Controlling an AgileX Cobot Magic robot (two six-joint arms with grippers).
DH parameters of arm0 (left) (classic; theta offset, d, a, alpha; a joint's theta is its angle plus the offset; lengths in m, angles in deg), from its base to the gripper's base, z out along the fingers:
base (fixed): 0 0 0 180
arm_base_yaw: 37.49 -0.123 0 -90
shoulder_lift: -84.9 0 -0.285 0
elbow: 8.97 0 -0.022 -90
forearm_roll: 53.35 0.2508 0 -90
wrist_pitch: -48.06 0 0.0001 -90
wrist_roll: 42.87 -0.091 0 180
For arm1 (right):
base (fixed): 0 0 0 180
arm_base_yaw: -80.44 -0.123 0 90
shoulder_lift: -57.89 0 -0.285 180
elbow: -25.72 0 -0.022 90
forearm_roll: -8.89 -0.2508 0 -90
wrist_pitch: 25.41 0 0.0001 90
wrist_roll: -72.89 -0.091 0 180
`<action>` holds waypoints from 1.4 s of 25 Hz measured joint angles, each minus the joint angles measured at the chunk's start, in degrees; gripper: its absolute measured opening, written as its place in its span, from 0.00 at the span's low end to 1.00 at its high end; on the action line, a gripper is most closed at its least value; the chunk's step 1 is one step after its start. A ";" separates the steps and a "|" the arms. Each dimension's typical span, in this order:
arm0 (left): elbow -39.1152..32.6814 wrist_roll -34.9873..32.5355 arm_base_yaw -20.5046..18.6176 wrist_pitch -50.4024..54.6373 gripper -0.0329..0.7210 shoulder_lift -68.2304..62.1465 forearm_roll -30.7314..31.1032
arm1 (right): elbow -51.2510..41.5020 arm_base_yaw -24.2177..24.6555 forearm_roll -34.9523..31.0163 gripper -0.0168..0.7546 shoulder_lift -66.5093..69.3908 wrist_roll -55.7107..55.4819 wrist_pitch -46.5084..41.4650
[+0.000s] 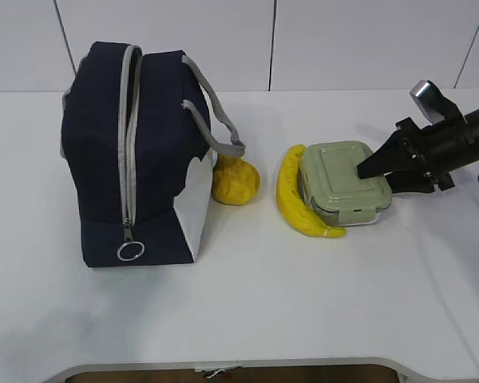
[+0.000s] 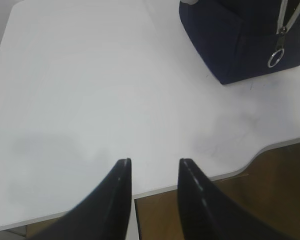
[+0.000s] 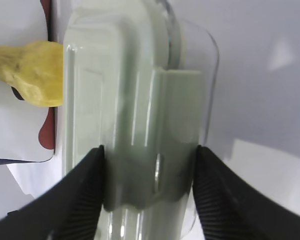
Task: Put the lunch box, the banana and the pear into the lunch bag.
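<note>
Right gripper (image 3: 147,170) fingers flank the lunch box (image 1: 345,182) lid, seemingly touching, firm grip uncertain. Left gripper (image 2: 154,167) parted, empty.

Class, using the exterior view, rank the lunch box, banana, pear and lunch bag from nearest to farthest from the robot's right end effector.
1. Lunch box, right at the right end effector.
2. Banana, against the box's left side.
3. Pear, further left, beside the bag.
4. Lunch bag, far left.
</note>
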 joint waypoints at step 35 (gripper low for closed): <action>1.05 0.00 0.00 0.00 0.37 -3.88 -2.47 | 0.00 0.00 -2.26 0.51 -10.28 -8.59 0.45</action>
